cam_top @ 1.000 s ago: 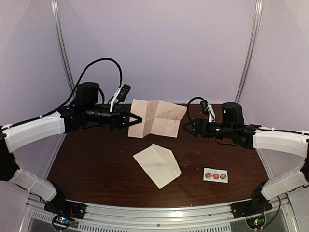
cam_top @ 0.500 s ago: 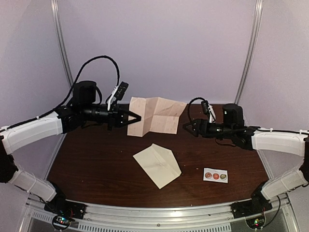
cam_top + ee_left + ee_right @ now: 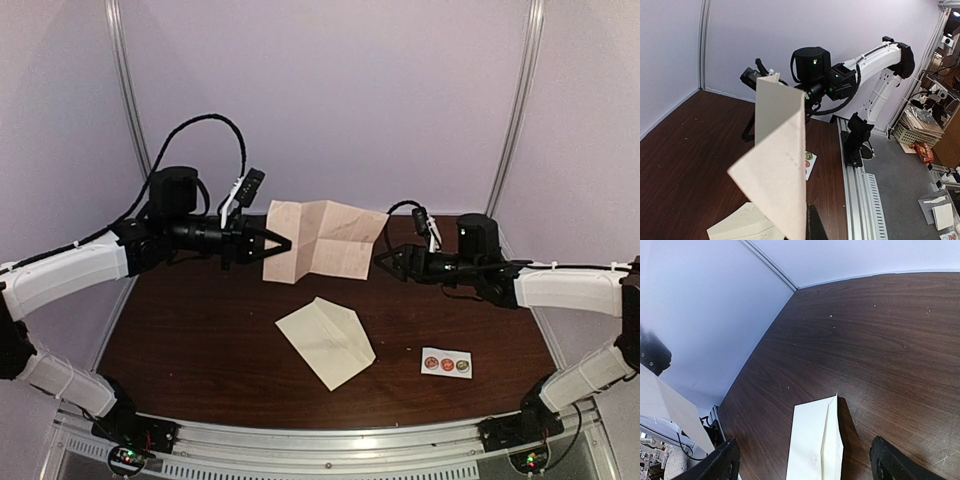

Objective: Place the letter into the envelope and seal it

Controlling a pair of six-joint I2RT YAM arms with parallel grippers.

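The letter (image 3: 320,240), a pinkish creased sheet, hangs in the air over the back of the table. My left gripper (image 3: 285,243) is shut on its left edge. In the left wrist view the letter (image 3: 777,150) rises from the left gripper (image 3: 806,222) and fills the middle. My right gripper (image 3: 384,262) stands open just right of the letter's lower right corner, with nothing between its fingers (image 3: 722,462). The cream envelope (image 3: 327,341) lies flat on the table in the middle. It also shows below the right gripper (image 3: 805,465) as the envelope (image 3: 817,445), and at the bottom left of the left wrist view, envelope (image 3: 740,227).
A small white strip of round stickers (image 3: 446,363) lies at the front right of the brown table (image 3: 200,330). The right arm (image 3: 830,80) faces the left wrist camera across the letter. A metal rail (image 3: 330,440) runs along the near edge.
The left gripper drew back slightly to the left and the letter rose a little. The right gripper stayed open close to the letter's right edge.
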